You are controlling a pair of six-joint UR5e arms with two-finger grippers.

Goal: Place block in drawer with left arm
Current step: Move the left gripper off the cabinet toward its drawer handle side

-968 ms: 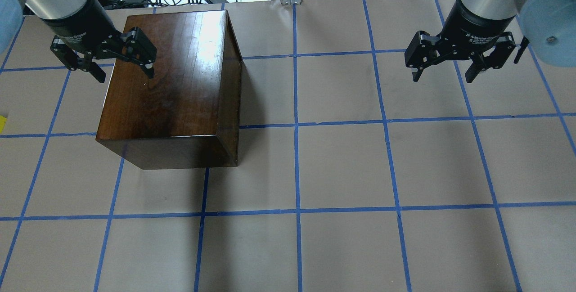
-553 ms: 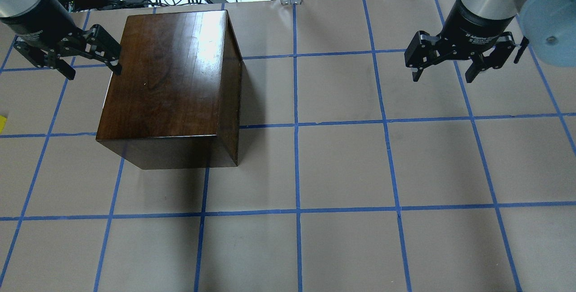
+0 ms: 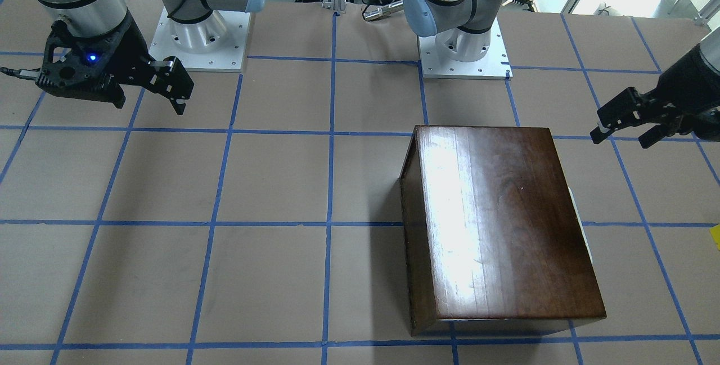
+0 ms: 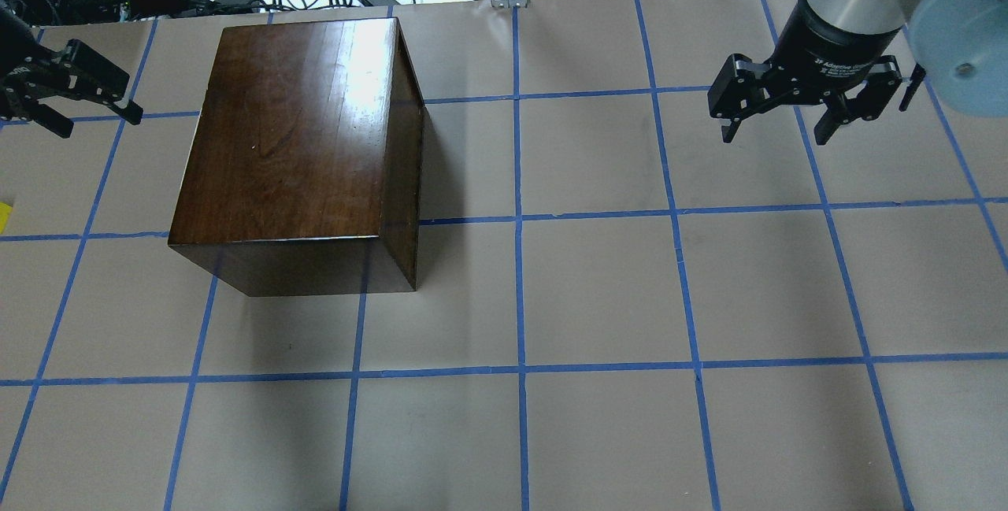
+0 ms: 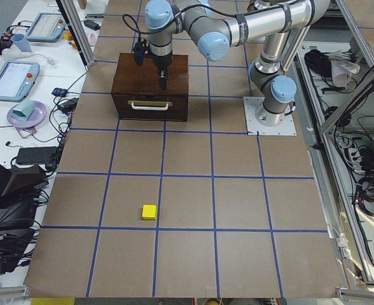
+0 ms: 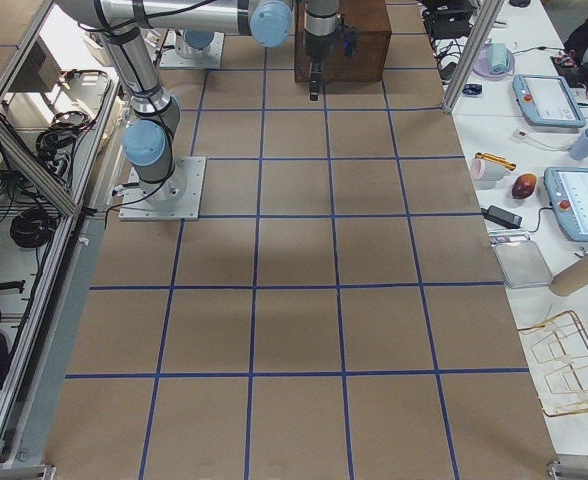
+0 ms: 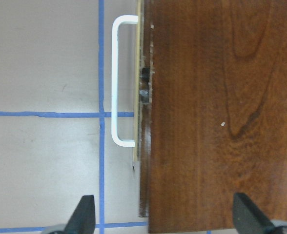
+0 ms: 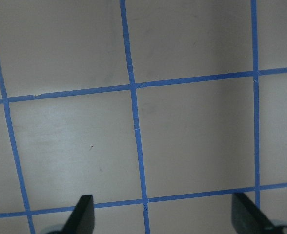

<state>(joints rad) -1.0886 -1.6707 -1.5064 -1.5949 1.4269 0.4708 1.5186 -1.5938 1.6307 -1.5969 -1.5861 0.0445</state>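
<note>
My left gripper [image 4: 105, 126] hangs above the table with its fingers [image 7: 84, 214] spread wide and nothing between them. Straight below, in the wrist view, one fingertip shows over brown paper and the other over glossy dark wood. Between their lines runs the edge of the wooden box [image 4: 299, 149] that bears the drawer [image 5: 177, 107]. The drawer's pale bow-shaped handle [image 7: 115, 83] juts sideways from that edge, a little ahead of my fingertip on the paper side. The drawer looks pushed into its casing, its dark front about flush with the box.

Seen from overhead, these fingers appear beside the box's far corner on its handle side, though one is over the wood. I cannot tell how high above it they hang.

The block [image 5: 149, 211], a small yellow cube, lies on the table [image 4: 598, 290] well apart from my left fingers. It is out past the drawer's front toward my own left end, inside one square of the blue tape lines [image 4: 517, 180]. It touches neither the box nor any finger.

Far across, my right gripper [image 4: 776, 137] hovers over bare paper and tape crossings. Its fingers [image 8: 82, 214] are also spread and hold nothing, well away from the box.
</note>
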